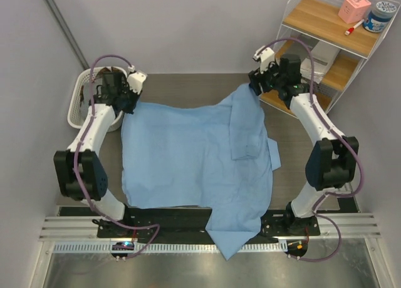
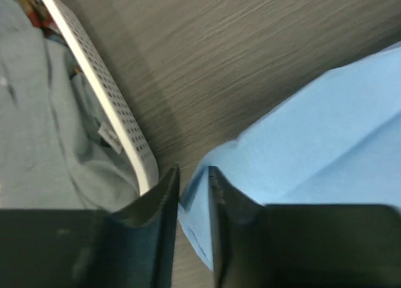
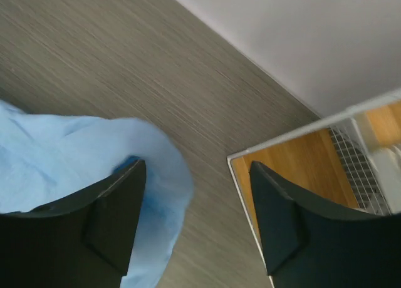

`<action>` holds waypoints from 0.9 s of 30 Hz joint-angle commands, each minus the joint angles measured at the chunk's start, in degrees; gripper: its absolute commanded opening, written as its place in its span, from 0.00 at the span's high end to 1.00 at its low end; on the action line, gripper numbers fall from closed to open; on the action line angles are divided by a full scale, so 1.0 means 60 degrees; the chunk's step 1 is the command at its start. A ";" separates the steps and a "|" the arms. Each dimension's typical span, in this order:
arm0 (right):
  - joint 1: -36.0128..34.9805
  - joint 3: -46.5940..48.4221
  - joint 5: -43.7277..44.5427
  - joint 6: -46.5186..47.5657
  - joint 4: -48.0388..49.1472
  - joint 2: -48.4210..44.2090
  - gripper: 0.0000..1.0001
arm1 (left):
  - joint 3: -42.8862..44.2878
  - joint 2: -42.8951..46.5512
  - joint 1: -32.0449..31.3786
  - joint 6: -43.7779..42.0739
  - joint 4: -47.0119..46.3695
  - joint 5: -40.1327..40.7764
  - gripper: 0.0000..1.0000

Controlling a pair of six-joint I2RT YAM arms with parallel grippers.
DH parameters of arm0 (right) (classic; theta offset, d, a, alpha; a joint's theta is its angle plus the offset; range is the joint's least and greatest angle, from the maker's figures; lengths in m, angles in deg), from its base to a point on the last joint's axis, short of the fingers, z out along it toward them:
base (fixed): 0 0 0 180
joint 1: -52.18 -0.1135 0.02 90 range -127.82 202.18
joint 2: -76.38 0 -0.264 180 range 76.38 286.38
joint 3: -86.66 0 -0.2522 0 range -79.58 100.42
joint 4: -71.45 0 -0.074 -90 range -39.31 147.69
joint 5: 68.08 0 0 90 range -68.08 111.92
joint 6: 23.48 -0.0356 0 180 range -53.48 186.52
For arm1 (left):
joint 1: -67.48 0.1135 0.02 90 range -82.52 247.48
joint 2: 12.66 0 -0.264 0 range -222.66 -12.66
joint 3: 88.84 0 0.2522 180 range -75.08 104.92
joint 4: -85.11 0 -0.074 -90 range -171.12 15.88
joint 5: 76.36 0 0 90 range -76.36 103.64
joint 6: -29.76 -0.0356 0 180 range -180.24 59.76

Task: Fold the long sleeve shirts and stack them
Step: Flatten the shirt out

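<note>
Light: bright, even, diffuse, from overhead | shadows: soft, one faint band on worktop point(image 2: 250, 50) beside basket point(image 2: 119, 125) | glare: pale sheen on metal sheet point(image 1: 188, 272) | focus: top view sharp; left end effector point(image 2: 194, 175) soft, close to lens; light blue shirt point(image 3: 62, 150) edge smeared

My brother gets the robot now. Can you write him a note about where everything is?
Left gripper: jaws barely apart at the far-left corner of the light blue cloth long sleeve shirt; grip unclear.
Right gripper: open, beside the far-right corner, holding nothing.
Shirt lies spread on the dark wooden table, a folded flap on its right side, part hanging off the near edge.
Done: spreading. To do: folding, stacking, plus greyish cloth in the white perforated basket.
</note>
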 commanded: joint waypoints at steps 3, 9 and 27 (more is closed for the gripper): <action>-0.0356 0.3248 0.1211 0.0650 -0.2559 0.1685 0.07 | 0.2738 -0.2130 0.0111 -0.0160 0.0663 0.0897 0.55; -0.0136 0.2848 0.0994 0.1308 -0.5900 0.0809 0.05 | 0.2054 -0.1357 0.0111 -0.0760 0.2479 -0.1043 0.34; 0.0421 -0.0538 -0.1350 -0.0094 -0.7077 0.1012 0.55 | -0.0482 -0.0461 -0.2802 -0.0674 0.2893 -0.2925 0.37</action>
